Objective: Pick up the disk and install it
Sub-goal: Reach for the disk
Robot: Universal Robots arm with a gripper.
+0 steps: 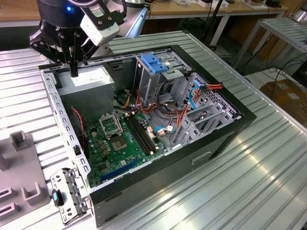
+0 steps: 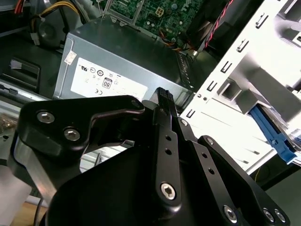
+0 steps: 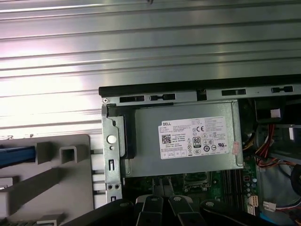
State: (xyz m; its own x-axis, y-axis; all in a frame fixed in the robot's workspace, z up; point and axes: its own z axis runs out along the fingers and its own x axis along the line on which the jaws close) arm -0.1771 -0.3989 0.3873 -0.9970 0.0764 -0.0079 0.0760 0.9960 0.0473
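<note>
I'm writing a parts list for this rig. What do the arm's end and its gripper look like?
The gripper is matte black: jointed flat link bars fastened with silver screws, ending in slim fingers with a ribbed pad. The wrist above it is black too, with a small blue light and a white box clamped alongside.

Green motherboard [image 1: 112, 146]; grey power supply [image 1: 91, 84]; black end effector [image 1: 74, 72]; ribbed silver table [image 1: 268, 158]

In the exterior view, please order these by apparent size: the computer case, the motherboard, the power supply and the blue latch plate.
1. computer case
2. motherboard
3. power supply, which lies farther from the camera, so its place after the motherboard is less sure
4. blue latch plate, clearly the smallest
</note>
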